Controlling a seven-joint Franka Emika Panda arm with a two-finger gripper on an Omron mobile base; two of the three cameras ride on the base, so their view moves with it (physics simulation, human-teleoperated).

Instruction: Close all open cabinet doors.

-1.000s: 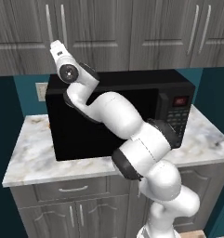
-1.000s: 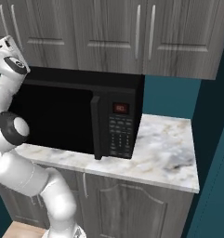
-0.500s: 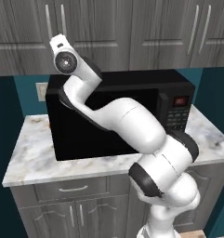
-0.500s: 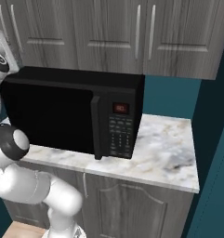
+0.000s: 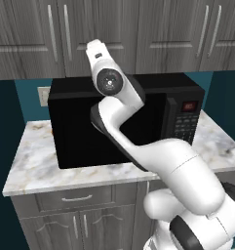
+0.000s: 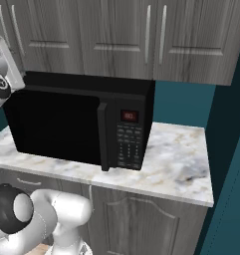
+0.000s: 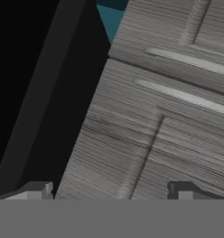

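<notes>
Nearest the hand camera, the gripper [image 7: 108, 193] shows its two dark fingertips [image 7: 36, 189] standing wide apart with nothing between them – empty, and close against grey wood-grain. Just beyond the tips lies a cabinet door face, its recessed panel edge running between them, and further along two silver bar handles [image 7: 183, 95] lying side by side across a dark seam where two doors meet. To one side is the black microwave [image 5: 124, 122], with a sliver of teal wall past it.

From the base views, the arm's wrist [image 5: 107, 73] sits high in front of the microwave, which stands on the marble desk [image 6: 176, 164], and the hand reaches up toward the cabinet doors [image 5: 104, 36] on the wall above. Every door visible in these views looks flush with its neighbours; no leaf stands out at an angle, though a small gap would be hard to tell from here.

So the step in hand is most likely a release after pushing, or a check that the door has seated. To do it well, I would keep the fingers spread so that they cannot snag a handle, and draw the hand straight back from the door face – not sideways along it, where a tip could catch a bar and drag the leaf open again. The elbow should stay off the microwave top. Then scan the rest of the row, including the doors further right [image 6: 191, 35], before counting the task finished.
</notes>
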